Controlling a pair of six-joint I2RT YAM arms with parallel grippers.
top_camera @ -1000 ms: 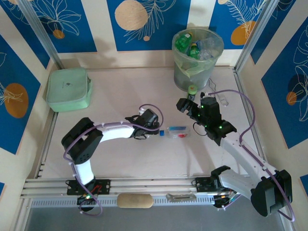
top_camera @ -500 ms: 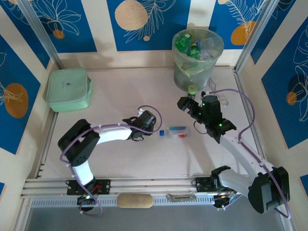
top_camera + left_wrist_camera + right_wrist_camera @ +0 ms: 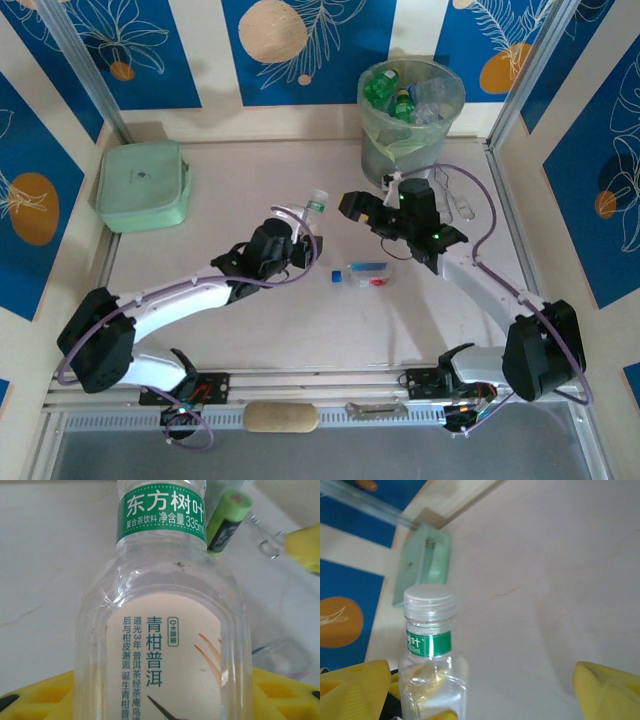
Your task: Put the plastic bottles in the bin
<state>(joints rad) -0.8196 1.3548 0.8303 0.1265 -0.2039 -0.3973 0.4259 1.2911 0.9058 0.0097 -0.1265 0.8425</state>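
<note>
Left gripper (image 3: 160,700): closed on the body of a clear bottle (image 3: 312,208); yellow pads sit on either side of its lower half.
Held bottle: lifted off the table (image 3: 240,320) mid-workspace, white cap and green neck band tilted up and away, toward the right arm.
Right gripper (image 3: 479,675): jaws wide apart and empty, facing the bottle's neck.
Likely step: a pass from left to right, as the bin (image 3: 382,160) stands on the right arm's side.
Bin: against the far wall, just right of centre, bag-lined, several bottles already inside.
Loose bottle (image 3: 366,274): blue cap, lying flat on the table just near of both grippers, well short of the bin.
Risk, off-centre: from the right wrist, the neck sits close to one finger, so closing could shove the bottle sideways instead of clamping it.
Risk, timing: if the left lets go before the right has bitten, the bottle drops and rolls.
Risk, thin wall: empty plastic may buckle and squirt out.
Risk, crowding: the grippers are near each other, and more reach could knock fingers together.
Risk, clutter: a green-topped dark container (image 3: 227,522) beyond the neck could be bumped.
</note>
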